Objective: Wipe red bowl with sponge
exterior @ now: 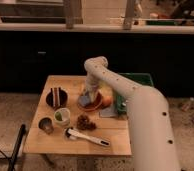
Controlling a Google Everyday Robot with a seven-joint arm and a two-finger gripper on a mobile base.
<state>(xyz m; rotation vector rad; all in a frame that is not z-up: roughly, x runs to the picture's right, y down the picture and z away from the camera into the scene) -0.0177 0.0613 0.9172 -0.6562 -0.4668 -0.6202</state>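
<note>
Orange-red bowl, blue-grey sponge

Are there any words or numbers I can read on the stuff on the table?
None: no words, numbers or signs can be read.
The red bowl is plain.
The sponge, in the bowl under the gripper, shows no label.
The dark bowl, cup and green bin show no print.

Wooden table: red bowl, dark bowl, cup, gripper over red bowl.
</note>
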